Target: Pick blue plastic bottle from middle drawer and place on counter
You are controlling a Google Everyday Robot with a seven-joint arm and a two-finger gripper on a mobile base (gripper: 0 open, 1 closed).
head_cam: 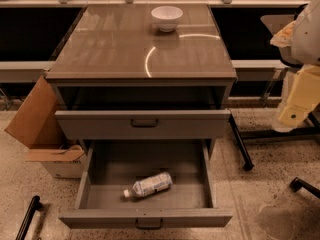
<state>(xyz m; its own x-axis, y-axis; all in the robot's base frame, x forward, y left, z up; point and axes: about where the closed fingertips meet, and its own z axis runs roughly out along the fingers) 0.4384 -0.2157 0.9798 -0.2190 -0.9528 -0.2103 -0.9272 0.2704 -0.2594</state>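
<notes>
The blue plastic bottle [148, 184] lies on its side in the middle drawer [100, 201], white cap pointing left toward the front. That drawer is pulled fully out, with its low front edge and dark handle nearest me. The glossy brownish-grey counter [115, 49] tops the cabinet above it. My gripper [295, 111] hangs at the right edge of the view, beside the cabinet above counter-top height, well away from the bottle and above floor level.
A white bowl [167, 18] stands at the back of the counter. A grey drawer with a tall flat front [143, 124] is partly out above the open one. A cardboard box [42, 129] leans at the left. Dark chair legs [241, 146] stand on the right.
</notes>
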